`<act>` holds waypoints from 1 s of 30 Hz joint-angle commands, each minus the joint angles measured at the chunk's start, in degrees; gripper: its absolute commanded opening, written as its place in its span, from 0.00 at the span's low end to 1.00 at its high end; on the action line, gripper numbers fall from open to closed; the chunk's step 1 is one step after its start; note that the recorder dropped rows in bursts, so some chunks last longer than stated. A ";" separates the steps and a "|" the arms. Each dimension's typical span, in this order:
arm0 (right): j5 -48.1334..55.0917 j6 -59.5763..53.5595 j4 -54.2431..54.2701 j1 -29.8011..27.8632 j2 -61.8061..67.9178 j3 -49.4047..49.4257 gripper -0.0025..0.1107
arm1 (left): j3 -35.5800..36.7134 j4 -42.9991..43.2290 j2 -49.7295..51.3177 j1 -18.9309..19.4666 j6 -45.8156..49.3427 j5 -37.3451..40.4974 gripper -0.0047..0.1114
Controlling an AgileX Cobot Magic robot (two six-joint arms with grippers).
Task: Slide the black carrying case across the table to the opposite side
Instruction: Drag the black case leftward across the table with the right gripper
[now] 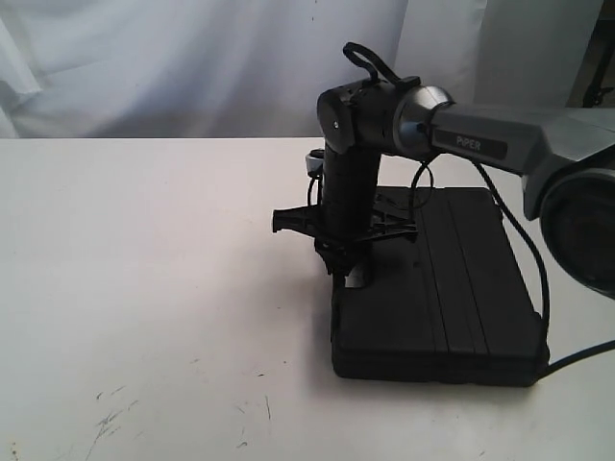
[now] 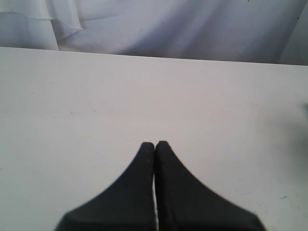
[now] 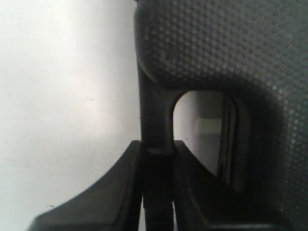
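Case (image 1: pixel 452 288) lies flat on the table (image 1: pixel 144 288), right of centre in the exterior view. Right gripper (image 3: pixel 156 147) points down at its left edge, fingers clamped on the case handle (image 3: pixel 155 115). Left gripper (image 2: pixel 155 147) is pressed together over bare tabletop, gripping nothing.

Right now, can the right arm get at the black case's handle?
Seemingly yes: the right gripper is shut around the handle of the black case, with nothing else in the way.
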 commanded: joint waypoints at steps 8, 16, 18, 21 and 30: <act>-1.55 1.23 1.18 3.93 0.11 -0.48 0.02 | 0.24 -0.11 -0.23 0.11 -0.05 -0.82 0.04; -4.27 3.97 3.73 6.45 0.11 -0.48 0.02 | 0.24 -0.11 -0.23 0.11 -0.05 -0.82 0.04; -5.00 4.47 3.73 7.25 0.11 -0.48 0.02 | 0.24 -0.11 -0.23 0.11 -0.05 -0.82 0.04; -6.12 5.32 3.73 8.30 0.11 -0.71 0.02 | 0.24 -0.11 -0.23 0.11 -0.05 -0.82 0.04; -6.69 7.48 3.84 10.23 0.32 -5.02 0.02 | 0.24 -0.11 -0.23 0.11 -0.05 -0.82 0.04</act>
